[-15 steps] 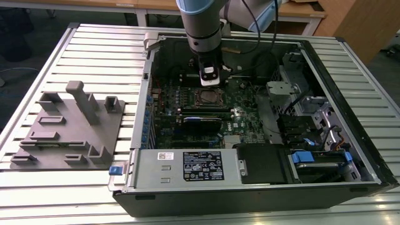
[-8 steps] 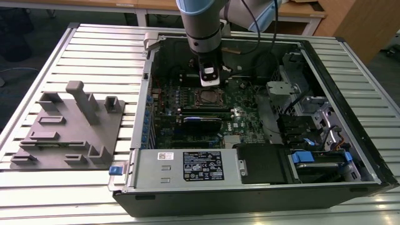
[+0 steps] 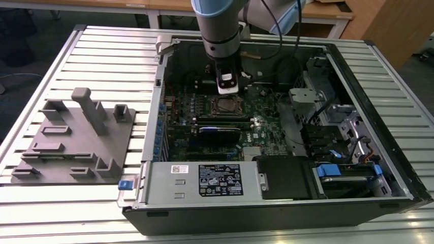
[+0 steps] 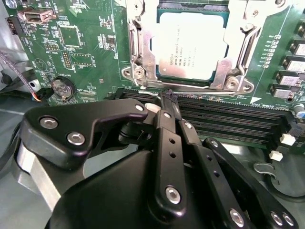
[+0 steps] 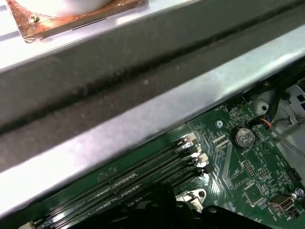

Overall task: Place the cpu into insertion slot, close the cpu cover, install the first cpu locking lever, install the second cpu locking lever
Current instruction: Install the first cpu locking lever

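**Open case, arm at the socket.** A slatted metal table [image 3: 61, 203] carries a black steel case [image 3: 271, 218], lying open. A grey moulded fixture [image 3: 74, 142] with upright pegs stands beside it, at the table's edge on the exterior view's left. A boxy, labelled power supply [image 3: 196, 180] fills the case's near edge. Beyond it lies the green board [image 3: 265, 127].

In the second wrist view the gripper [image 4: 167, 98], matt black with bolted links, has its fingers pressed together with no gap. Its tip touches a thin wire lever [image 4: 205, 90]. That lever runs along the socket edge that faces the long, ribbed black memory slots [image 4: 228, 119]. Whether the fingers pinch the wire cannot be told.

Just past the tip, the cpu [image 4: 190, 45], square with a brushed silvery top, sits in the slot [image 3: 214, 108] near the board's middle. The cover [image 4: 236, 40], a stamped silver frame, lies flat around it.

A round coin cell [image 4: 62, 88] sits well apart, toward the board's edge. The case's walls rise on every side, and the strip between socket and memory slots is narrow. The arm enters from above, near the far wall.
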Action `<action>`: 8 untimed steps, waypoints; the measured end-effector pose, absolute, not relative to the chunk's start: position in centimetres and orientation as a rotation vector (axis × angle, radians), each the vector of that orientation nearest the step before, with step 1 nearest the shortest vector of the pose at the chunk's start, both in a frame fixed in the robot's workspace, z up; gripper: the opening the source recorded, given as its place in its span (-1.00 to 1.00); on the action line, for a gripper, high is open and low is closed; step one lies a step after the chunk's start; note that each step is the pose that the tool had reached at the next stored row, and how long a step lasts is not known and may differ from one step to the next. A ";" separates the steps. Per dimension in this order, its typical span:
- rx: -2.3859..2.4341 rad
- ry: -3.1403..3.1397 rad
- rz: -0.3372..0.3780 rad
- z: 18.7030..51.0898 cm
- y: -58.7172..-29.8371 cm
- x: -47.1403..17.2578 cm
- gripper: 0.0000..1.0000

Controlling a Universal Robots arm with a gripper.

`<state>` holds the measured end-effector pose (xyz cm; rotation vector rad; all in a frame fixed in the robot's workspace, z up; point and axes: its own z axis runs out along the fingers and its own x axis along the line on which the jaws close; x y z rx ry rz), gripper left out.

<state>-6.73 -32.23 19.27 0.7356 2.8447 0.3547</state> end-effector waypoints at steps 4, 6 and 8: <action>0.735 2.845 0.353 19.2 -32.3 -6.7 -0.79; 0.735 2.845 0.353 19.2 -32.4 -6.7 -0.79; 0.735 2.845 0.352 19.2 -32.5 -6.7 -0.79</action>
